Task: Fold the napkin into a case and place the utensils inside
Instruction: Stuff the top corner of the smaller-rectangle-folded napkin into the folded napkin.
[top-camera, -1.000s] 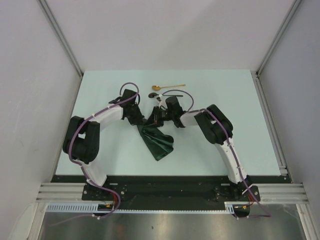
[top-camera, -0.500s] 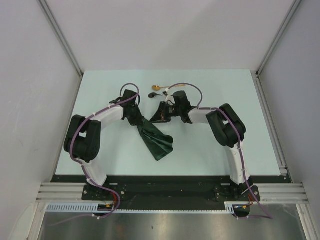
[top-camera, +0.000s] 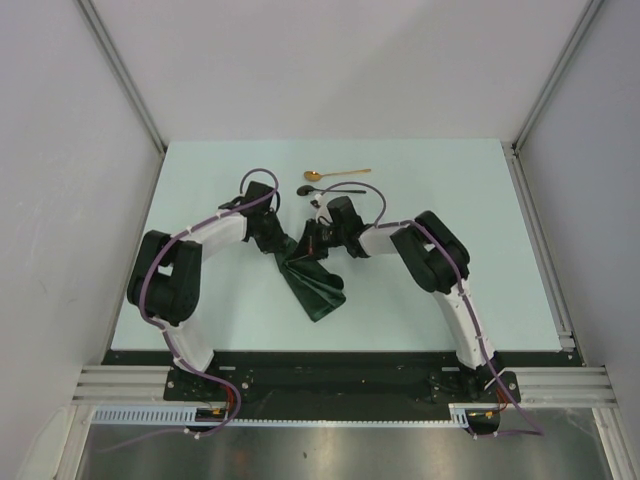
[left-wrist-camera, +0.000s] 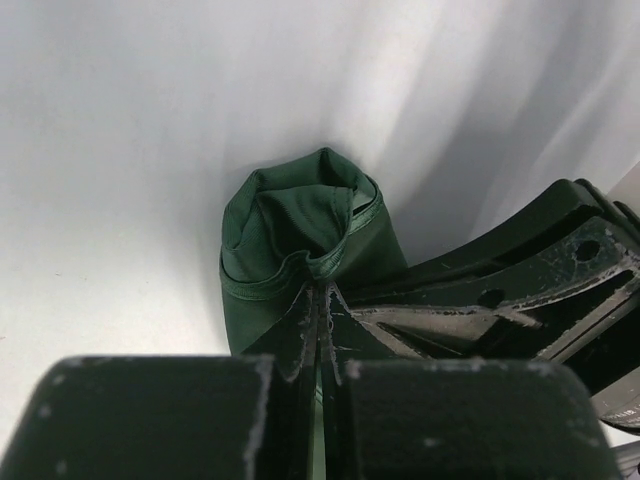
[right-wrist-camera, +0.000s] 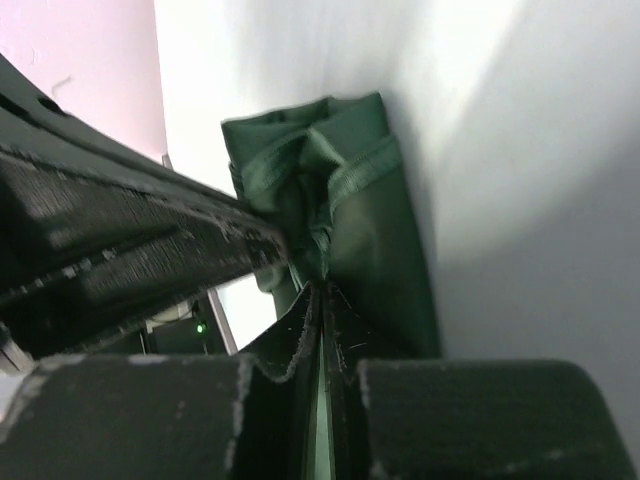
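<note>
The dark green napkin (top-camera: 316, 287) lies as a long, narrow, layered fold on the table, its upper end lifted between both arms. My left gripper (top-camera: 277, 243) is shut on that end from the left, with cloth bunched at its tips (left-wrist-camera: 320, 292). From the right, my right gripper (top-camera: 306, 244) is shut on the same end (right-wrist-camera: 322, 288). In the left wrist view the napkin (left-wrist-camera: 300, 222) forms an open pocket mouth. The gold spoon (top-camera: 335, 174) lies behind the arms. The black spoon (top-camera: 318, 189) lies just in front of it, partly hidden by the right arm.
The pale table (top-camera: 200, 300) ends at grey walls left, right and back. A metal rail (top-camera: 540, 240) runs along its right edge. The two gripper heads sit almost against each other over the napkin's upper end.
The right gripper drew back to the right and away from the napkin, then came back to its upper end and shut on it. The left gripper kept its grip and place.
</note>
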